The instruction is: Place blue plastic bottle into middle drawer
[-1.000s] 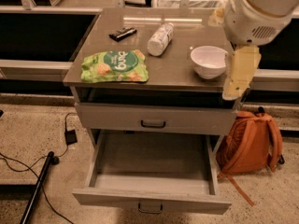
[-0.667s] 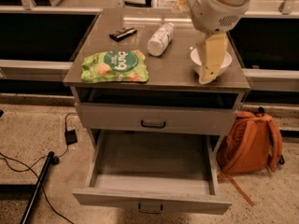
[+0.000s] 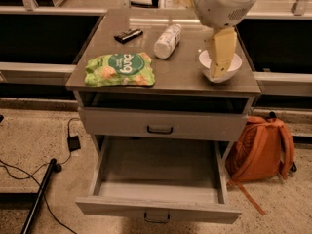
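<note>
The blue plastic bottle point(image 3: 168, 41) lies on its side on the cabinet top, toward the back middle, its white cap pointing away. The middle drawer point(image 3: 156, 208) is pulled wide open below and holds nothing. My gripper point(image 3: 221, 55), a pale yellow piece hanging from the white arm point(image 3: 224, 1), is over the white bowl point(image 3: 237, 62) at the right of the top. It is to the right of the bottle and apart from it, and holds nothing that I can see.
A green snack bag point(image 3: 120, 69) lies at the front left of the top, with a small black object point(image 3: 128, 34) behind it. The shallower drawer point(image 3: 161, 126) above is shut. An orange backpack point(image 3: 261, 150) leans at the right. Cables and a black pole point(image 3: 39, 194) lie on the floor at the left.
My arm and gripper have swung left from the cabinet's right edge to over the white bowl. The bottle, the bag and the drawers have not moved.
</note>
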Action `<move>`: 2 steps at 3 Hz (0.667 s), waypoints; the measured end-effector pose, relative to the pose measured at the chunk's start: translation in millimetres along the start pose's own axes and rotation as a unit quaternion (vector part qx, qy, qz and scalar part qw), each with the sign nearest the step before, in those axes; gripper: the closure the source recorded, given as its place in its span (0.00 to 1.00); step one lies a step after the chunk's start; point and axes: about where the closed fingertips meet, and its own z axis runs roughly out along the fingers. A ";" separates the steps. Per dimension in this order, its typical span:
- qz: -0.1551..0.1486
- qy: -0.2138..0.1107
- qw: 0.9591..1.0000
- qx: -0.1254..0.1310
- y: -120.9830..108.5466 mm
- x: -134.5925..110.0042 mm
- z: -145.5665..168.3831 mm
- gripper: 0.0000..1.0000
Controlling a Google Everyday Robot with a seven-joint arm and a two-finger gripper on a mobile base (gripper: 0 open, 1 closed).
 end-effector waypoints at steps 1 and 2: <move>-0.069 0.008 0.997 -0.021 -30.3 3.6 17.6 0.00; -0.172 0.012 0.983 -0.055 -82.8 1.5 62.6 0.00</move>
